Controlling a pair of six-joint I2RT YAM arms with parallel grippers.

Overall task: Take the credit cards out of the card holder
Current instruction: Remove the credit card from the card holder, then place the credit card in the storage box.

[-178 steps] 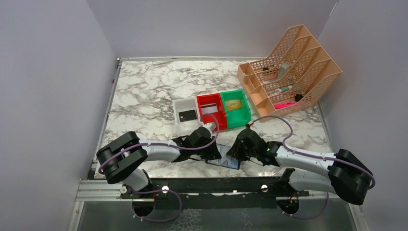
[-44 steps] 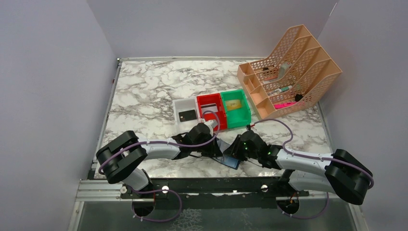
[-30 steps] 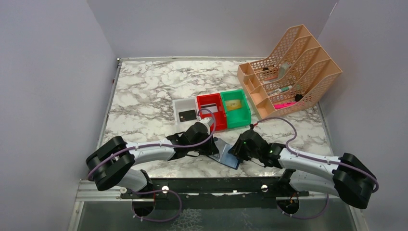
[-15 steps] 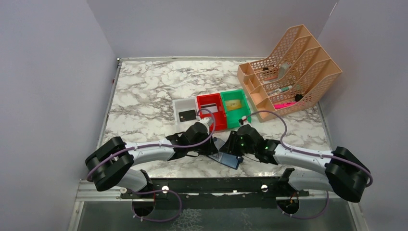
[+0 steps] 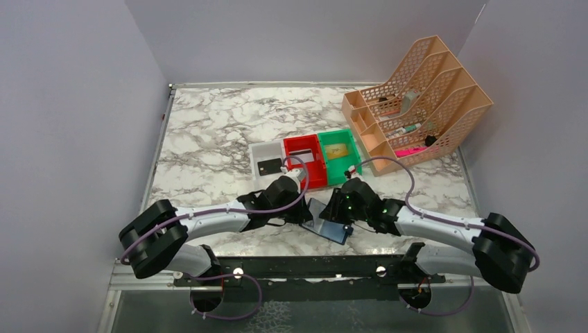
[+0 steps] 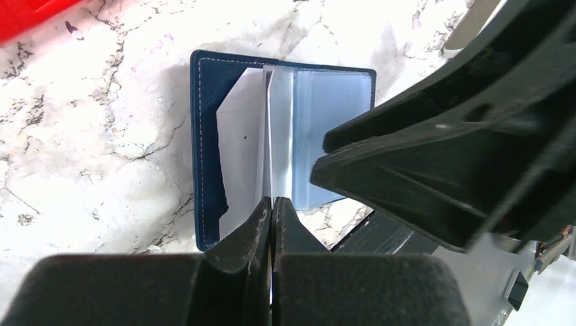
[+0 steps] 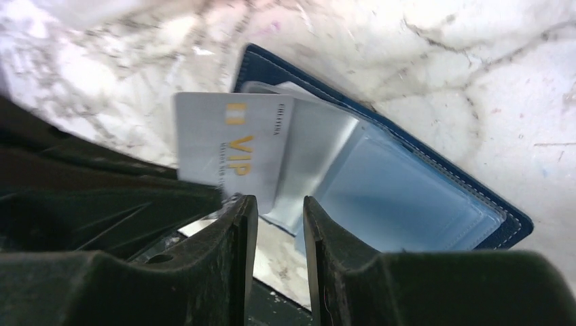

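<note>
pinching a whitish-grey vip card (image 7: 227, 146) by its near edge, the left gripper (image 6: 272, 204) is closed tight on it. the card stands on edge over the middle of the open navy card holder (image 6: 206, 136), which lies flat on the marble table (image 5: 208, 132), a little nearer the arm bases than the red bin (image 5: 302, 139). the right gripper (image 7: 278, 217) sits just beside the left one with its jaws part-way apart and clamping nothing, its tips at the lower edge of the holder's pale blue inner pocket (image 7: 394, 197).
</note>
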